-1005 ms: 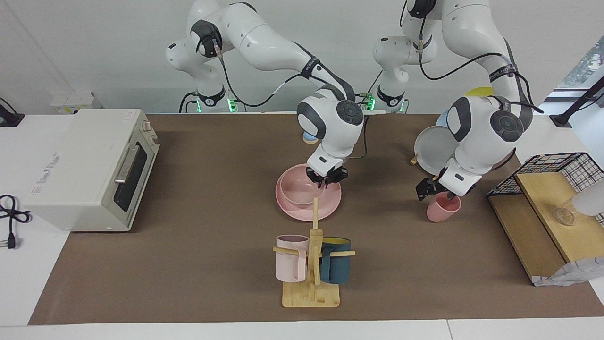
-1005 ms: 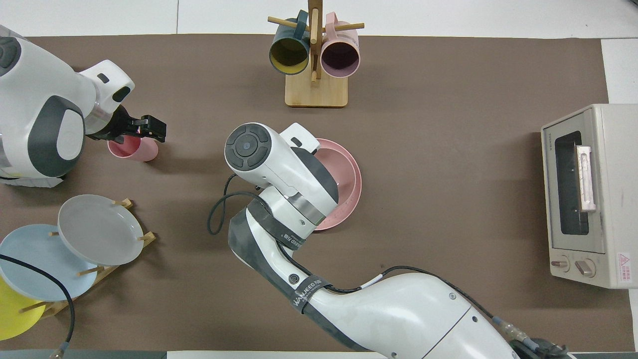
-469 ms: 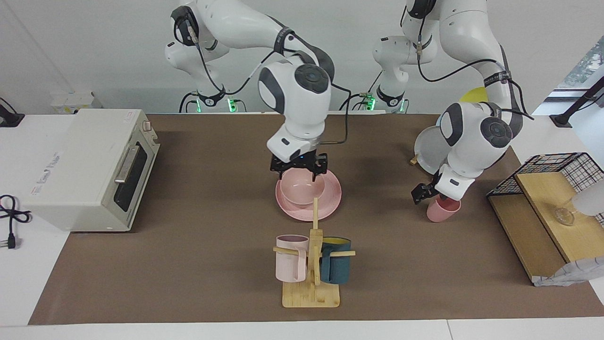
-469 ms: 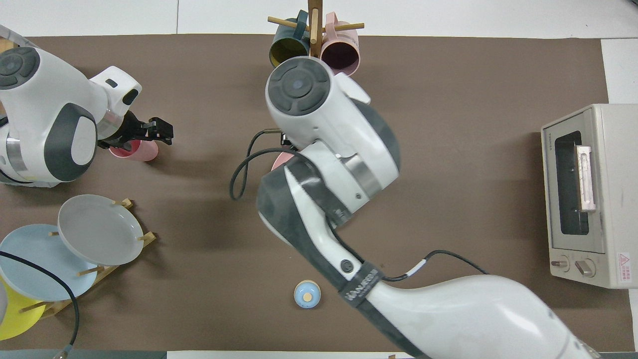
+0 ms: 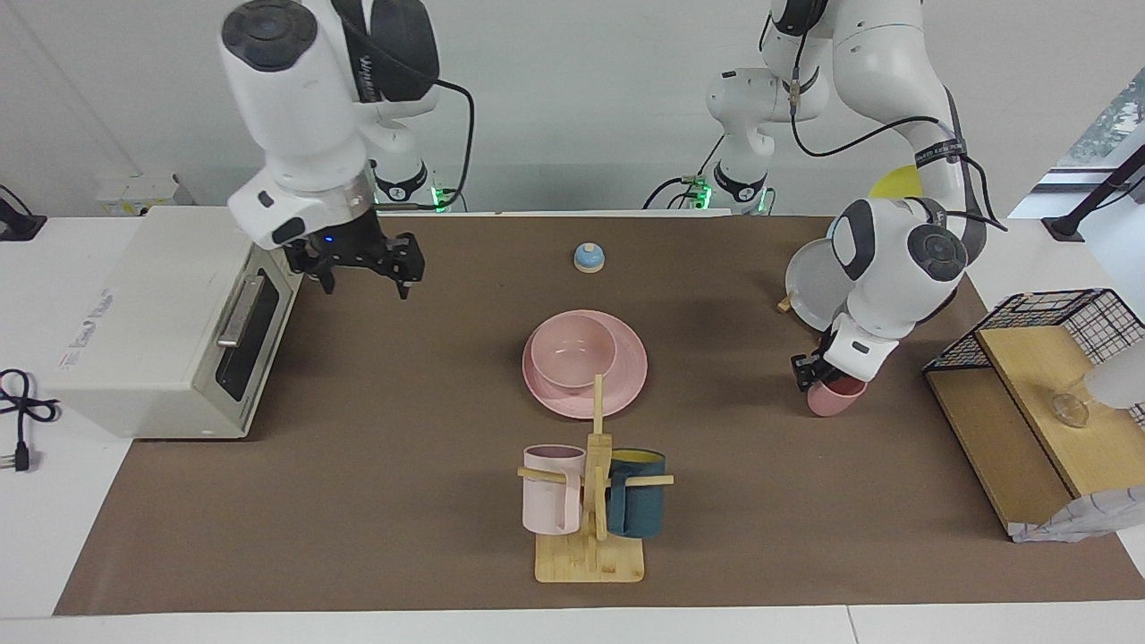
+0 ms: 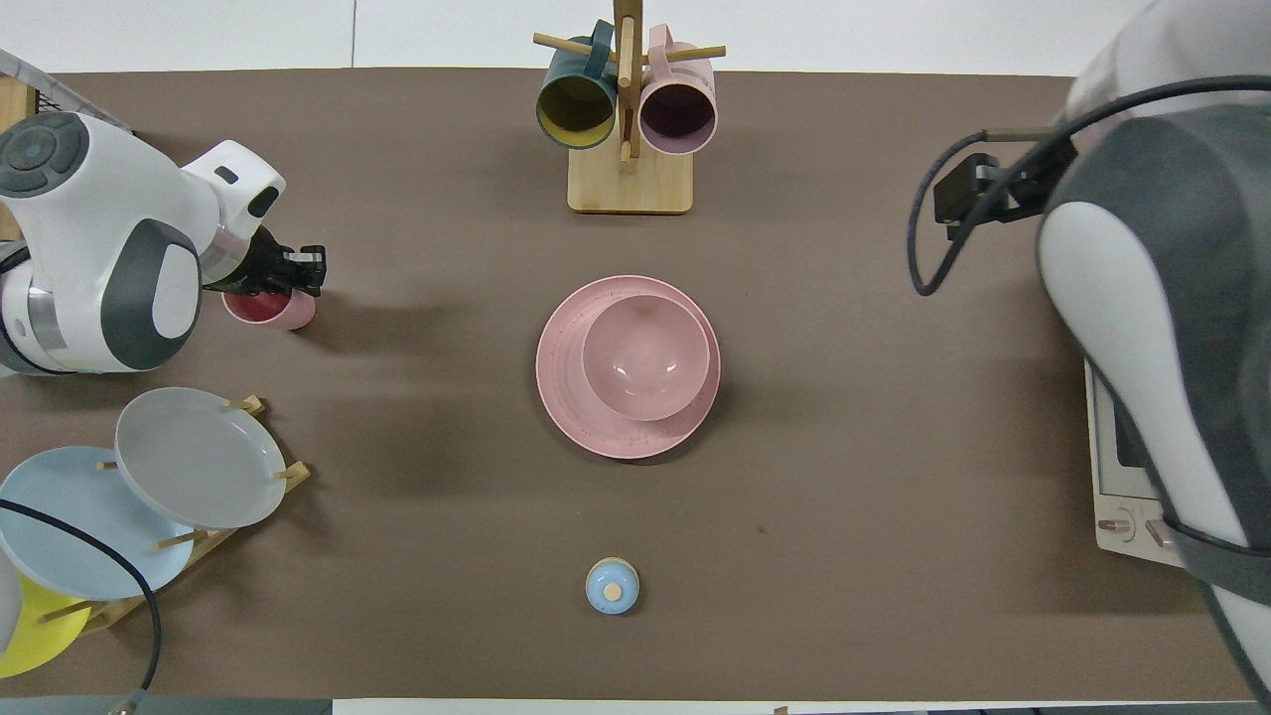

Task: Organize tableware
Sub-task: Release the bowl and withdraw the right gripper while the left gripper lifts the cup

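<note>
Brown table (image 5: pixel 358 447): left pincer (image 5: pixel 812 373) closed on cup (image 5: pixel 834 399) rim.

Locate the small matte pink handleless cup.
The small matte pink handleless cup stands on the brown mat toward the left arm's end, beside the plate rack, with the left gripper at its rim.

Facing view: high, across tabletop (image 5: pixel 358 501), looking toward robot bases. Overhead view: above robots' end, steeply down, half-turn opposed. Both wide; share tabletop (image 6: pixel 854 417), pink plate (image 5: pixel 626 376) (image 6: pixel 566 397), mug rack (image 5: pixel 589 559) (image 6: pixel 630 184).
</note>
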